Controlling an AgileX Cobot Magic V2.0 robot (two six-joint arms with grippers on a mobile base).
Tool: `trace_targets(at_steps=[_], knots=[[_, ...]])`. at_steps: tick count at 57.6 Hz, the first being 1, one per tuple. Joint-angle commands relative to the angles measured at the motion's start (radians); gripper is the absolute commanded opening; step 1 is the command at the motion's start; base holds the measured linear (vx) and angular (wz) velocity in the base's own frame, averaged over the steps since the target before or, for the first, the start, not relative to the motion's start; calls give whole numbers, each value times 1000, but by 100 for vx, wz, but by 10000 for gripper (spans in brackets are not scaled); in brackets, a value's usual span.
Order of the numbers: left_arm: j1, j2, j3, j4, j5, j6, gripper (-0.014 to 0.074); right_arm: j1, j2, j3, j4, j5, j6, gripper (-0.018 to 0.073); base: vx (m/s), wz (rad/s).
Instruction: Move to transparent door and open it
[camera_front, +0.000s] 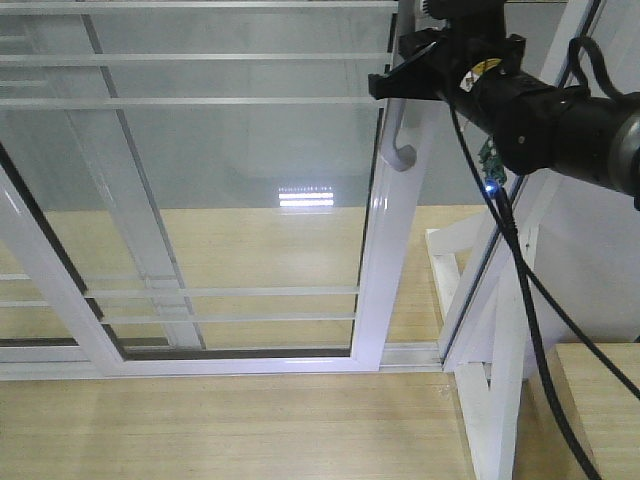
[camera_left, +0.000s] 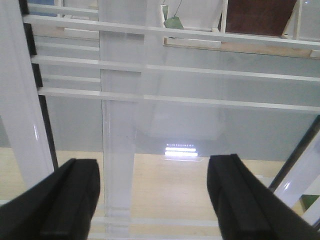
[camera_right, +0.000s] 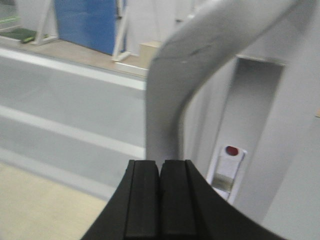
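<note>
I am facing the transparent door (camera_front: 250, 180), its glass filling the view ahead; my right arm (camera_front: 560, 120) is reaching in from the right toward the door's right edge; the right gripper (camera_right: 160, 167) is showing pads pressed together, the curved grey handle (camera_right: 165, 100) just beyond its tips; the left gripper (camera_left: 155, 200) is hanging spread before the glass; a yellow sticker (camera_front: 487, 68) on the arm is too small to read.
</note>
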Motion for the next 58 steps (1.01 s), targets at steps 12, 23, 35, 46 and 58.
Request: trace_targets(at_steps=[12,23,35,46,58], knots=[[1,1,-35,-3,-40,-4,570,11,-105,-33,-11,38,-6,-8,0,0],[1,25,-35,-14,-9,79,570,11,-201,-31,-11,221,-6,-8,0,0],[1,95,-35,-182,-54,272,570,12,-325,43,-11,305,-18,-8,0,0],[0,213,-35,-455,-181,514,570,11,-512,313,-11,162,-29,-8,0,0],[-36,391,-70,-812,-228,917,570,11,-680,547,-11,117,-29,-5,0,0]])
